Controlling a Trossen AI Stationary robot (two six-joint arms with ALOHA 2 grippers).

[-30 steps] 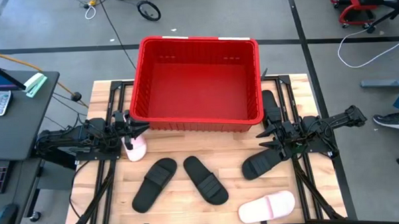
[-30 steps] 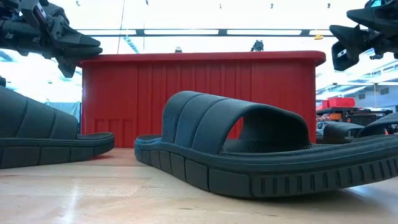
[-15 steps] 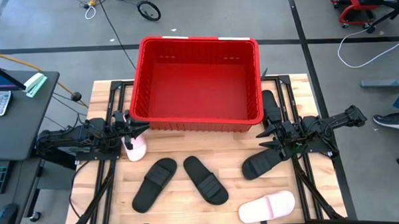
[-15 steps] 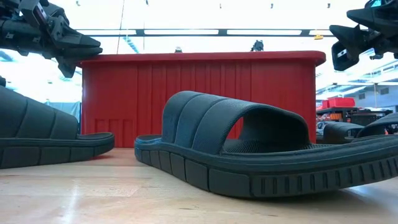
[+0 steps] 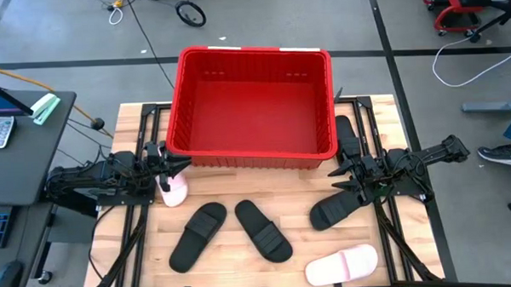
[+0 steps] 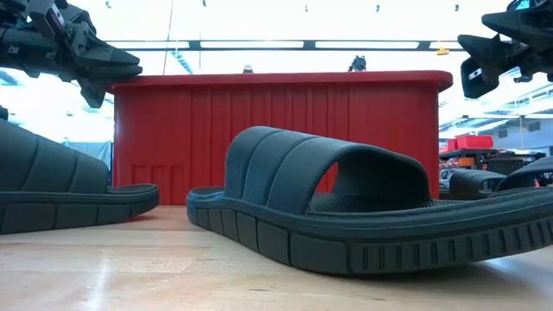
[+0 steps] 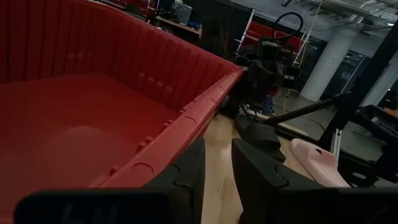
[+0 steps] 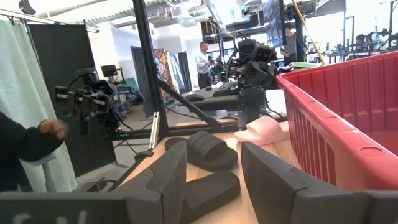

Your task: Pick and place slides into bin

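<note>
Slides loose on table, long axes diagonal; bin beyond.

Red bin, black and pink slides

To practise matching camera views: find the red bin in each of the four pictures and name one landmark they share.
High view: the red bin sits top centre, empty.
Low view: its front wall spans the middle, behind a black sandal.
Left wrist view: its inside and rim fill the left.
Right wrist view: its outer wall runs along the right.
Shared landmark: the thick red rim.
</note>
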